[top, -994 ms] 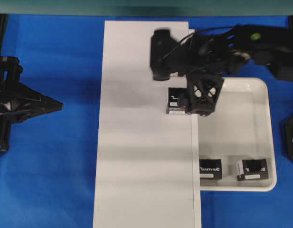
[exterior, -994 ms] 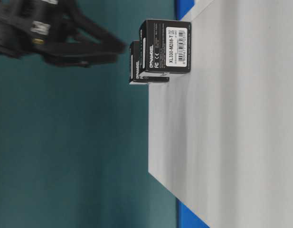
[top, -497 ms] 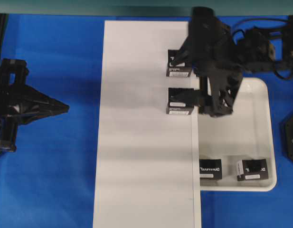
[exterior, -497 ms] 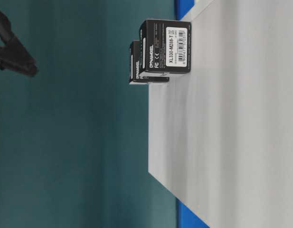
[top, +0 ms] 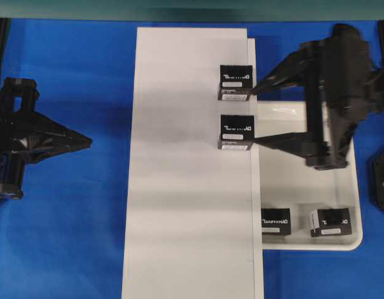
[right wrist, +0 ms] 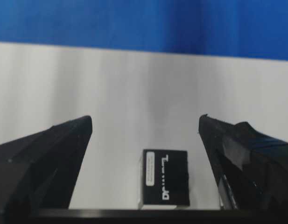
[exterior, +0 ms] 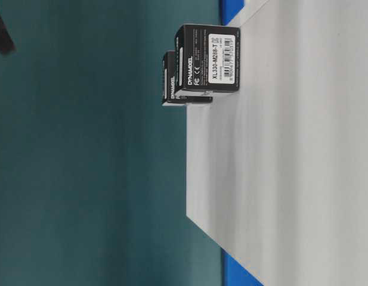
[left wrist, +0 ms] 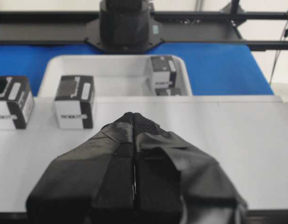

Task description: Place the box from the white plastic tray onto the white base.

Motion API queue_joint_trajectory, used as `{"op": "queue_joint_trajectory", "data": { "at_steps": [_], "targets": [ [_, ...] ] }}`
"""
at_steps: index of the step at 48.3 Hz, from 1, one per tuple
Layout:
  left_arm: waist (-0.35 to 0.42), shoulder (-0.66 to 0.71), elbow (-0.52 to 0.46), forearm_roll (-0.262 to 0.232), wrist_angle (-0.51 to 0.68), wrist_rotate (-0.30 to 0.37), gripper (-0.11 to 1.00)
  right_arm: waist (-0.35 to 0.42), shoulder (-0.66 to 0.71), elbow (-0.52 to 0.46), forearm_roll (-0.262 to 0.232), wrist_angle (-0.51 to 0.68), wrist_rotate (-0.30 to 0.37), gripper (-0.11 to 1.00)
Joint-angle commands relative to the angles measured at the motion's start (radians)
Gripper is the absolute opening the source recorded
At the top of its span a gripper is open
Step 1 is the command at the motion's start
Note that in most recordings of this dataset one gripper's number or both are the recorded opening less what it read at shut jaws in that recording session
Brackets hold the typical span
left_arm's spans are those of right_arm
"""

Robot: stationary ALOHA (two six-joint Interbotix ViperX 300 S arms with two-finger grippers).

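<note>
Two boxes stand on the white base (top: pixel 179 187), near its right edge: one box (top: pixel 236 132) in the middle, and a far box (top: pixel 234 82) behind it; two more boxes (top: pixel 276 222) sit in the tray (top: pixel 341 187), at its near end; my right end effector (top: pixel 254 116) is wide open and holds nothing; its two fingers (top: pixel 276 141) point at the base, from high above the boxes, not touching it; my left end effector (top: pixel 87 142) is closed tight and empty, over the blue surface (top: pixel 73 237), well apart from the boxes.
</note>
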Motion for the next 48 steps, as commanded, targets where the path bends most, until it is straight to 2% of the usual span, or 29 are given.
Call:
{"op": "queue_joint_trajectory", "data": {
  "at_steps": [1,12,21,31,48],
  "targets": [
    [-0.002,-0.003,-0.023,0.003,-0.006,0.0,-0.07,0.006,-0.051,0.034,0.003,-0.038,0.009,0.98],
    [-0.002,-0.015,-0.023,0.003,-0.005,0.0,-0.07,0.032,-0.195,0.153,0.002,-0.149,0.049,0.98],
    [-0.002,-0.026,-0.021,0.003,-0.005,0.0,-0.07,0.037,-0.305,0.224,0.003,-0.19,0.074,0.98],
    [-0.003,-0.029,-0.021,0.005,-0.005,0.0,-0.07,0.037,-0.371,0.256,0.002,-0.193,0.083,0.98],
    [-0.003,-0.029,-0.021,0.003,-0.006,-0.002,-0.07,0.037,-0.402,0.285,0.002,-0.193,0.083,0.98]
  ]
}}
